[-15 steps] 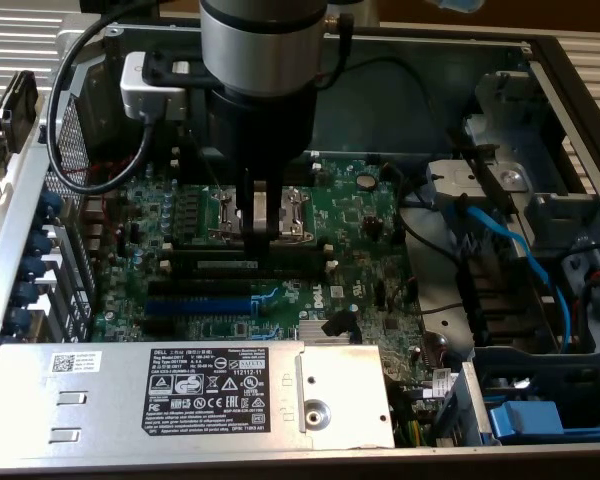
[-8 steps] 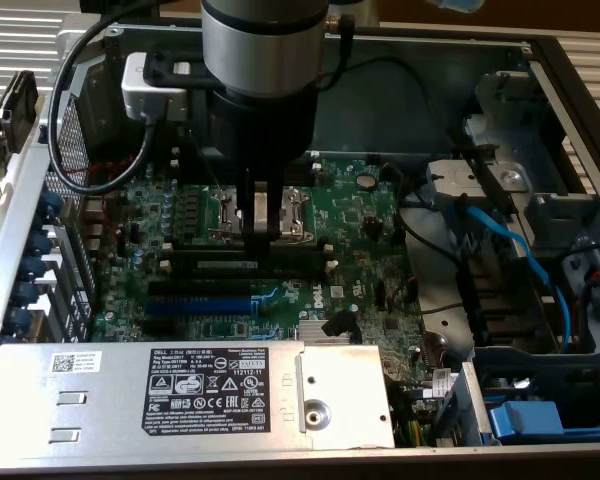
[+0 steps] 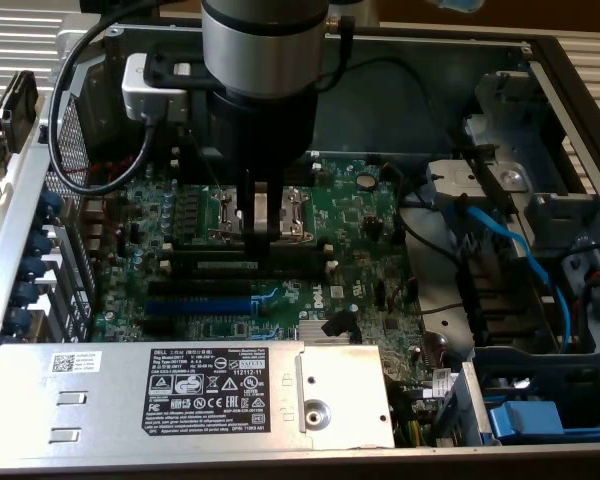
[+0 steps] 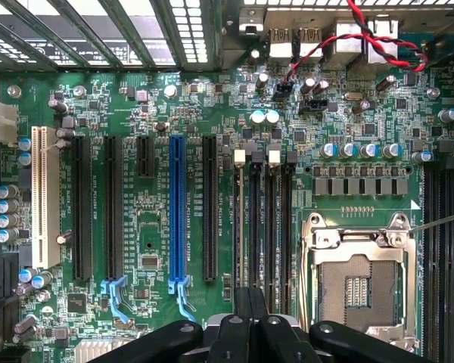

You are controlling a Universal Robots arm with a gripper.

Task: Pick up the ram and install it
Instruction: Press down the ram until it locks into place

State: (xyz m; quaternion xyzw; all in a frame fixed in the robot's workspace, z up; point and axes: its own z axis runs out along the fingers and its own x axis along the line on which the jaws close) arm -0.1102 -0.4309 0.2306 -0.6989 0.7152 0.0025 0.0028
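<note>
Wrist view showed gripper narrowed to near-closed over memory slots beside CPU socket. Ram seemingly lay in slot below fingers. Step judged: seating; calls for firm downward press.

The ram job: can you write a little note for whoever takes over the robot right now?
Gripper: shut, low over the motherboard, right at the memory slots; it seems to hold nothing.
Ram: what looks like it stands on edge in a memory slot, just below the gripper in the exterior view.
Done: the ram appears picked up and placed in a slot.
Left: cannot tell whether it is pushed fully home or latched.
</note>
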